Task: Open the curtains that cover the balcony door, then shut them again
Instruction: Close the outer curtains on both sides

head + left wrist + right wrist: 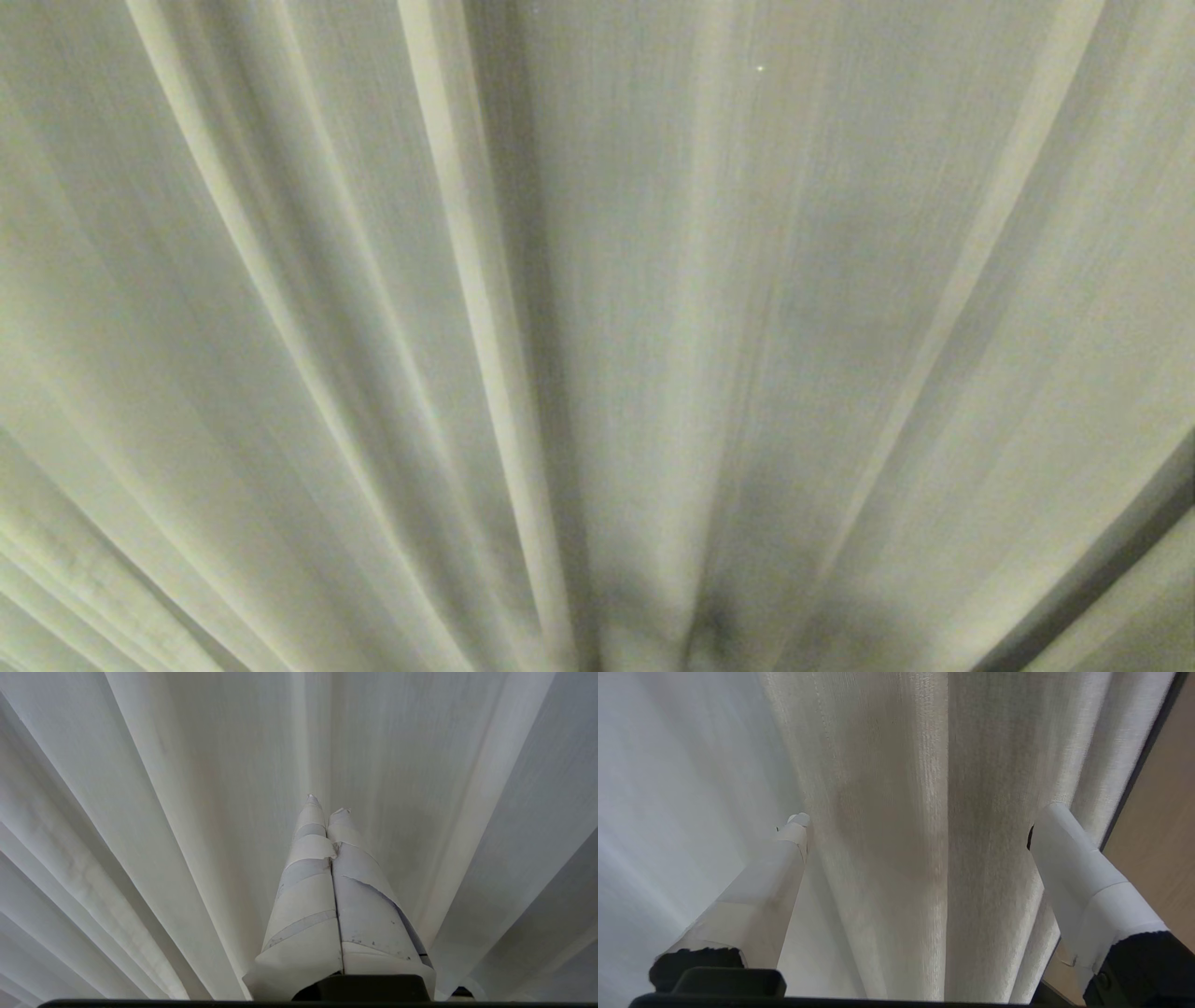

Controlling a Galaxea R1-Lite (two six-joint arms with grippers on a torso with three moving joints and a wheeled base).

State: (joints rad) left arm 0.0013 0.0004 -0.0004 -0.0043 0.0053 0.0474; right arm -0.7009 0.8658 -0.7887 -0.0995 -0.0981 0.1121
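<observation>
2 grippers at drawn curtains

Cream curtains point(597, 336) fill head view, pleats hanging closed. Right gripper point(920, 821) spread wide, pleated fold between its taped fingers point(1069, 858), dark frame edge point(1139, 774) beside. Left gripper point(327, 805) pinched closed, empty, near fabric

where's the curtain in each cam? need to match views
Head view: the curtains fill the whole picture, pleats fanning up from bottom centre; no arm shows.
Left wrist view: curtain fills the picture behind the left gripper, jaws shut, gripping nothing.
Right wrist view: a coarser-looking curtain fold hangs between the wide-open jaws of the right gripper; a dark frame edge runs beside it.
Shared landmark: the vertical pleats.
</observation>
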